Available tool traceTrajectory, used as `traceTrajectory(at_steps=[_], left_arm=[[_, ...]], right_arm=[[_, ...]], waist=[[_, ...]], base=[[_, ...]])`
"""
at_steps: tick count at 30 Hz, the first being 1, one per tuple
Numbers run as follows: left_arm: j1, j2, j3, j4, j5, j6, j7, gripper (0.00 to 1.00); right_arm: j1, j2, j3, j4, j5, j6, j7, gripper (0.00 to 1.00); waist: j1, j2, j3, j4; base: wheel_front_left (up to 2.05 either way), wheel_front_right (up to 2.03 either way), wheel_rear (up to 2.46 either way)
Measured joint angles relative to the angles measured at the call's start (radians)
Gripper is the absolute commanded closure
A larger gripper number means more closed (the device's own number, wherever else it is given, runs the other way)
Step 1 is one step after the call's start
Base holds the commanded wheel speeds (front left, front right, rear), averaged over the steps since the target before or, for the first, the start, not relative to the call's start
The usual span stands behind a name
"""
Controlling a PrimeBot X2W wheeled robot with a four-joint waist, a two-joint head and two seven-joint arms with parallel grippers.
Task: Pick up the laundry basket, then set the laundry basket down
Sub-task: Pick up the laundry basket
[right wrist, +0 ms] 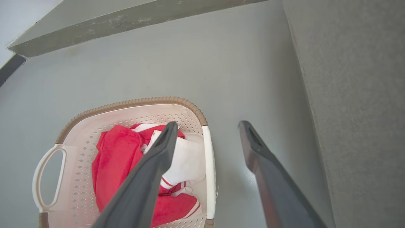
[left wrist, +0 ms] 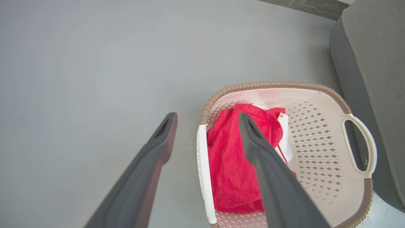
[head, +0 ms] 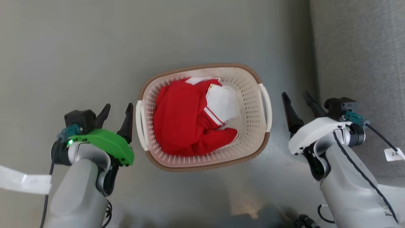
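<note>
The laundry basket (head: 253,104) stands on the grey floor, cream perforated plastic with a brown woven-look rim and white side handles. Red and white clothes (head: 186,120) lie inside it. My left gripper (head: 116,109) is open just left of the basket's left handle (head: 140,126), apart from it. In the left wrist view that handle (left wrist: 202,164) lies between the two dark fingers. My right gripper (head: 296,97) is open a little right of the right handle (head: 266,104). The right wrist view shows this handle (right wrist: 209,171) between its fingers, lower down.
A grey upholstered sofa or cushion (head: 360,57) runs along the right, close behind my right gripper. A wall base (right wrist: 126,19) borders the floor beyond the basket. White paper tags (head: 25,183) hang by each arm.
</note>
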Motion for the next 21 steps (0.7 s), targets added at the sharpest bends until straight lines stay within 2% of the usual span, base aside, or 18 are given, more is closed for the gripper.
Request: traceTrajectory(at_steps=[21], left_arm=[[-0.22,-0.014,-0.149,0.179,-0.079,0.0,0.096,0.0]], right_arm=[[-0.199,-0.005,0.106,0.159,0.061,0.009,0.006,0.0]], waist=[[0.0002,0.0,0.223,0.015]], base=[[0.0,0.0,0.0]])
